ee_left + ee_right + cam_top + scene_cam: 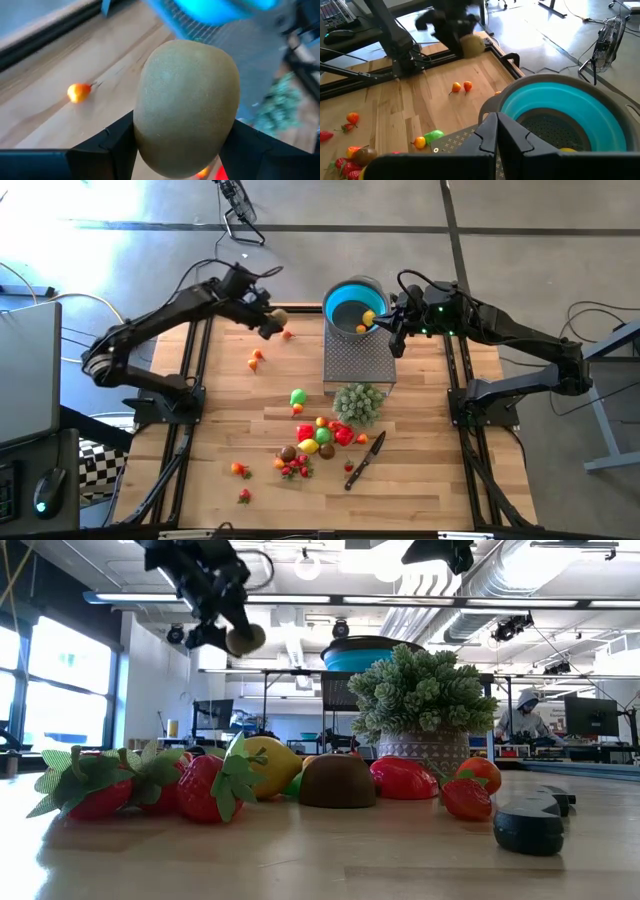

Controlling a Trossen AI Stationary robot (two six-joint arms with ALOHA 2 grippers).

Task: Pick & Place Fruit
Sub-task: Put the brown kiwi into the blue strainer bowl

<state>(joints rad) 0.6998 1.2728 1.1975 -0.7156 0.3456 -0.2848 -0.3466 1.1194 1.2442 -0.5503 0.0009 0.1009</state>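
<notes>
My left gripper [270,321] hangs high over the table's far left part, holding a brown-green oval fruit [187,105], also seen in the low view as the oval fruit [245,638]. The blue bowl [345,302] stands at the far middle on a perforated metal stand [358,362], with yellow and orange fruit [366,319] inside. My right gripper [497,120] is shut beside the bowl's right rim, with nothing between its fingers. Several fruits [320,436] lie piled on the table's near middle. My left gripper pinches the oval fruit by its two opposite sides [145,127], one dark finger [107,142] on each side. The fingers slant downward, pointing toward the bowl. The fruit is lifted well clear of the table and stands out past the fingertips.
A pale green bushy cluster [358,402] stands in front of the stand, and a black-handled knife [366,459] lies near right of the pile. Loose fruits lie at far left [256,359], [288,334]; a green one [298,396] and strawberries [240,470] lie nearer.
</notes>
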